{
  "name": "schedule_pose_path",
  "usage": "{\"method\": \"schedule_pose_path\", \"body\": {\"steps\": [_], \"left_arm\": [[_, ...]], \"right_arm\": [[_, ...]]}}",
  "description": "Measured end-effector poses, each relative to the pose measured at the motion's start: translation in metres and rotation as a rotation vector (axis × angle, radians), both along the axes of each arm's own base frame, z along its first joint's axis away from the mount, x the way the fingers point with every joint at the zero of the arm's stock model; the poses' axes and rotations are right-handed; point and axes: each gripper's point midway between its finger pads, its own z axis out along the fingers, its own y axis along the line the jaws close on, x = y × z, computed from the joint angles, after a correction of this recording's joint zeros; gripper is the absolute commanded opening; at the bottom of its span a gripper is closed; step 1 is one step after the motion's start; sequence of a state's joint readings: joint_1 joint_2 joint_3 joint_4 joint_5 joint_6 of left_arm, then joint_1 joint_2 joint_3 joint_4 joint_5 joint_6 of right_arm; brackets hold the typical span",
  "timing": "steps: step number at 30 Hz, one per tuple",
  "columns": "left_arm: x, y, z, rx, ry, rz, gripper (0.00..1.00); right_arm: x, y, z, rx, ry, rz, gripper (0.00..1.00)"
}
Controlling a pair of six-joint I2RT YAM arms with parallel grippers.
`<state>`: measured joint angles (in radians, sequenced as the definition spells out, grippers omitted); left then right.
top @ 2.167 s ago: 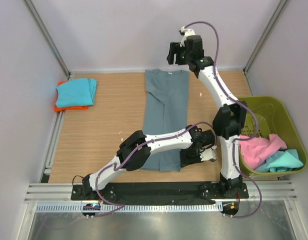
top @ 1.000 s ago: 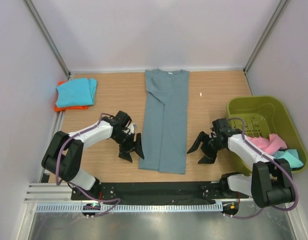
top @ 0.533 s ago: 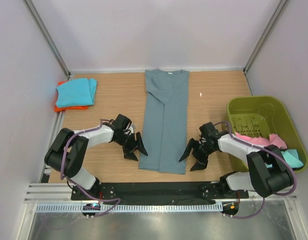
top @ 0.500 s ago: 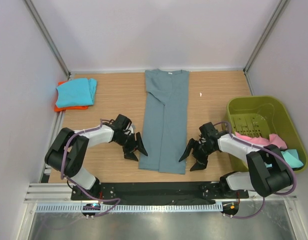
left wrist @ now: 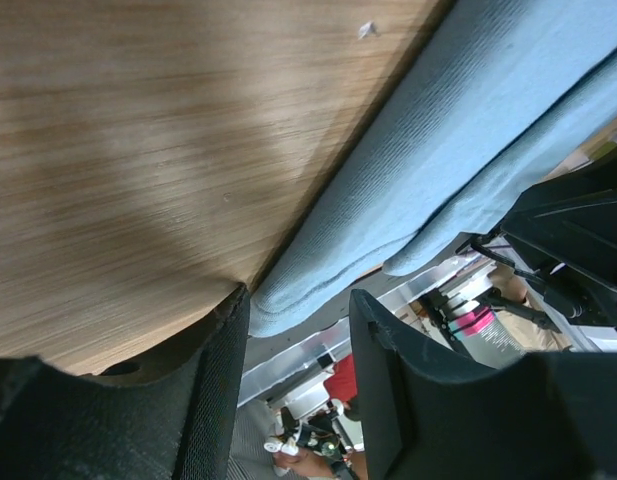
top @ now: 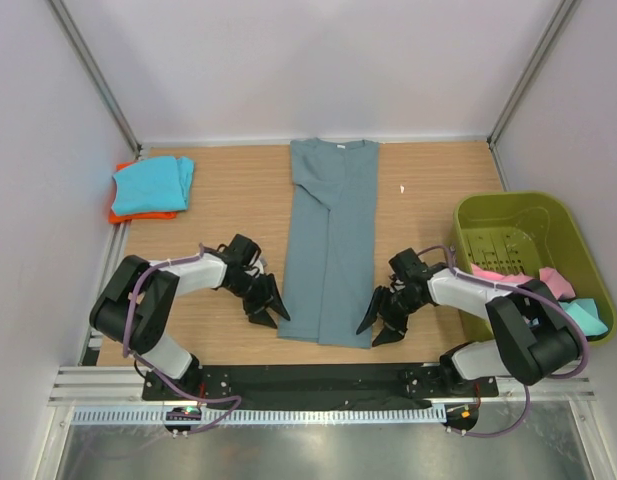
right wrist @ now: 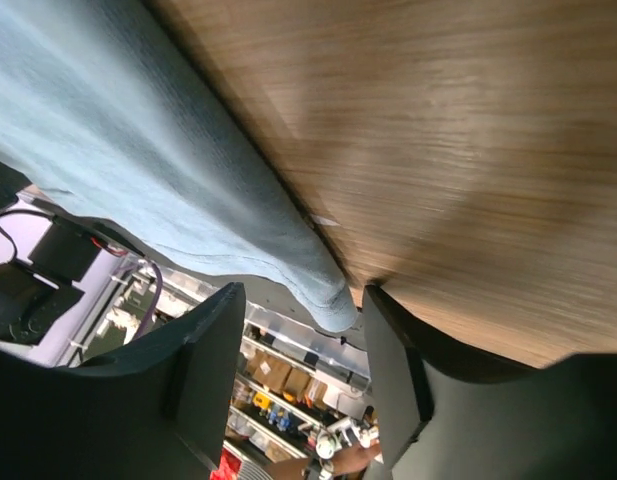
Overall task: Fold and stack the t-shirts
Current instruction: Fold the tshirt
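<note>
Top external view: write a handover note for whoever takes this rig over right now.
Left gripper open, fingers straddling the blue-grey shirt at its near-left hem corner. Right gripper open at the near-right corner. Neither pinches yet.
Blue-grey shirt lies folded lengthwise, mid-table. Folded turquoise shirt sits atop the orange shirt, far left. Pink shirt and second turquoise shirt are in the basket.
Left: fold the strip, stack it, then the basket's shirts.

Your left arm (top: 188,268) and right arm (top: 468,288) folded low, elbows out, left fingers (left wrist: 213,400) and right fingers (right wrist: 203,390) parted, tips toward each other
</note>
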<state>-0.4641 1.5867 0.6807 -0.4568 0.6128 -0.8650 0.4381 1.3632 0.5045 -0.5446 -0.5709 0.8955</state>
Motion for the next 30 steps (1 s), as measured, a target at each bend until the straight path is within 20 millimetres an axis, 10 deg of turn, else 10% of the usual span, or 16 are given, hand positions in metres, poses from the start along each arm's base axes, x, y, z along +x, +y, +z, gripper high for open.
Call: {"method": "schedule_pose_path", "body": {"steps": [15,21,30], "left_arm": [[-0.010,0.000,-0.005,-0.005,0.063,0.009,0.28],[-0.016,0.002,-0.010,0.009,0.075,0.003,0.00],[-0.010,0.002,-0.008,0.018,0.020,-0.032,0.00]], "right_arm": [[-0.010,0.005,-0.005,0.001,0.015,0.043,0.41],[-0.010,0.002,-0.009,-0.015,-0.002,0.047,0.11],[0.016,-0.012,-0.006,-0.046,-0.101,-0.006,0.02]]}}
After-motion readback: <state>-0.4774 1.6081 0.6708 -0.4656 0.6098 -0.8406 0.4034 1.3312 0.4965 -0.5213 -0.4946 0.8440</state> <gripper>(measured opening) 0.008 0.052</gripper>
